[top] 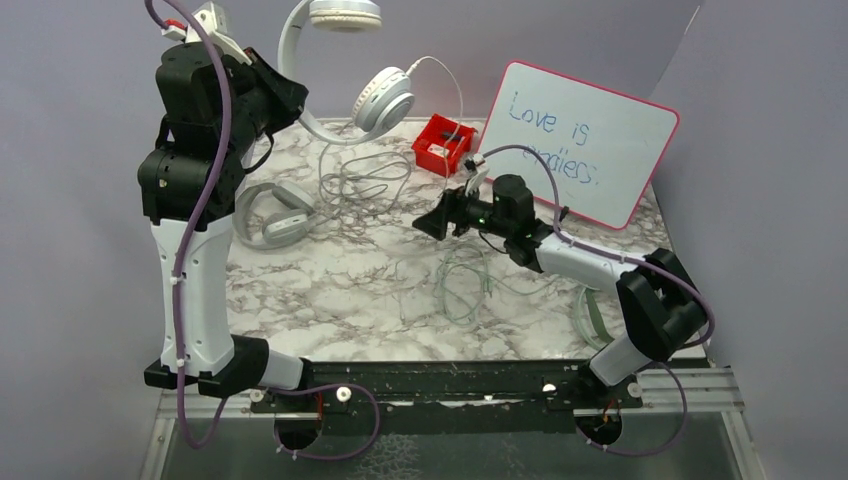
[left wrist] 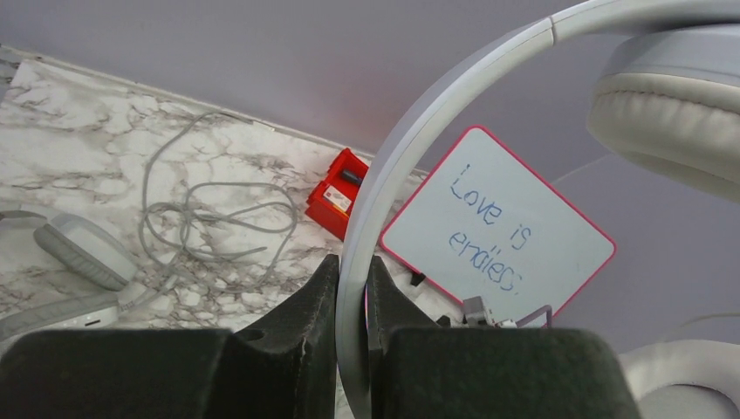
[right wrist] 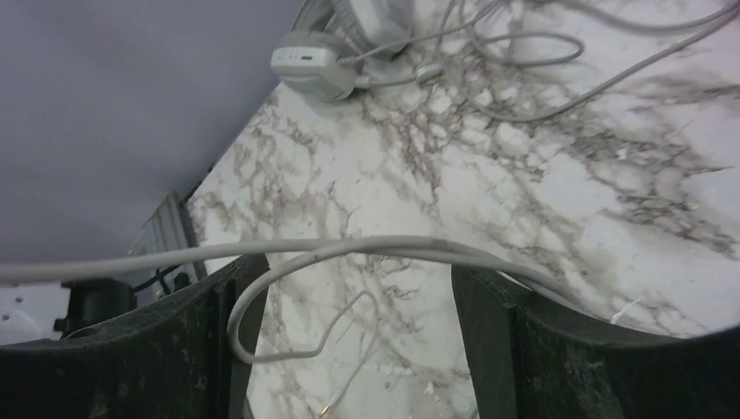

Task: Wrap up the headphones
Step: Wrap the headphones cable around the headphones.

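Fingers of left gripper (left wrist: 353,292) nipped tight on curved white plastic headband (left wrist: 436,96) of white padded over-ear headphones (top: 385,100), held aloft, upper left of overhead frame. Right gripper (right wrist: 353,272) spread wide; thin white cable (right wrist: 393,246) crosses the gap unpinched, over grey-veined marble table (top: 330,290), mid-frame.

The top edge crops 1 cup (top: 345,12) of the white headphones (top: 385,100); the right arm (top: 650,300) half-hides a pale headband (top: 583,318).
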`<state>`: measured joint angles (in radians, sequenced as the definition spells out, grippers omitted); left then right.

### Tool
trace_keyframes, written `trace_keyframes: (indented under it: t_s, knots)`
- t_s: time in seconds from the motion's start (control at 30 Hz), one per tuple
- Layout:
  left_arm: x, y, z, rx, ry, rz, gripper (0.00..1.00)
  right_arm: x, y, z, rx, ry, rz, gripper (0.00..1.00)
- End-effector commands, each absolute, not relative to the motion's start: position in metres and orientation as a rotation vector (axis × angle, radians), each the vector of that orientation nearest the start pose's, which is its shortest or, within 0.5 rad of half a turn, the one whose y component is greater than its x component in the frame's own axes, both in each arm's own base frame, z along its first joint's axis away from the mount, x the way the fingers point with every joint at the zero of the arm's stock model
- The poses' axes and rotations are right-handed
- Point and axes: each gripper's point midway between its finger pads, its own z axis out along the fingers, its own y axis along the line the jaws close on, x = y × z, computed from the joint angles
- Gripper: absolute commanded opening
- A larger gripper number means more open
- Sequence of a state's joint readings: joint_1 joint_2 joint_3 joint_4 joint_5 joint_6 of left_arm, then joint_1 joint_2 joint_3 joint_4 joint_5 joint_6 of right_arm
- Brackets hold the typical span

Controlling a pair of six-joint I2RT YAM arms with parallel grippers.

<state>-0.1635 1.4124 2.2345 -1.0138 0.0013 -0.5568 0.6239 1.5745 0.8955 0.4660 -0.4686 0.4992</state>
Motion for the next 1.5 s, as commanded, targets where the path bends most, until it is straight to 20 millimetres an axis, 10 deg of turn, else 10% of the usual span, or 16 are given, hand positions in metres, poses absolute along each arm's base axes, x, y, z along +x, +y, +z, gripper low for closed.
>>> trace_keyframes:
  t_s: [0.0, 0.23, 0.37, 0.57, 0.9, 1.13, 1.3, 1.47]
  knots:
    - [0.321, -0.092, 0.550, -0.302, 1.651, -0.660, 0.00, 0.357, 0.337, 0.194, -0.419, 1.811, 0.989, 0.78]
    - [0.319, -0.085, 0.568, -0.320, 1.586, -0.637, 0.00, 0.348, 0.341, 0.189, -0.391, 1.801, 1.075, 0.01]
    - [0.322, -0.060, 0.586, -0.404, 1.501, -0.536, 0.00, 0.346, 0.306, 0.147, -0.227, 1.928, 0.924, 0.01]
    - [0.299, 0.002, 0.624, -0.628, 1.258, -0.334, 0.00, 0.343, 0.199, 0.068, 0.108, 2.177, 0.650, 0.01]
    - [0.225, 0.083, 0.666, -0.866, 0.909, -0.053, 0.00, 0.338, 0.094, 0.058, 0.362, 2.191, 0.502, 0.01]
    - [0.231, 0.086, 0.649, -0.842, 0.967, 0.034, 0.00, 0.343, 0.090, 0.075, 0.251, 2.161, 0.469, 0.01]
    - [0.279, 0.031, 0.610, -0.660, 1.210, -0.163, 0.00, 0.329, 0.145, 0.106, -0.185, 2.100, 0.776, 0.30]
    - [0.321, -0.015, 0.556, -0.564, 1.441, -0.313, 0.00, 0.321, 0.175, 0.133, -0.402, 2.039, 0.883, 0.38]
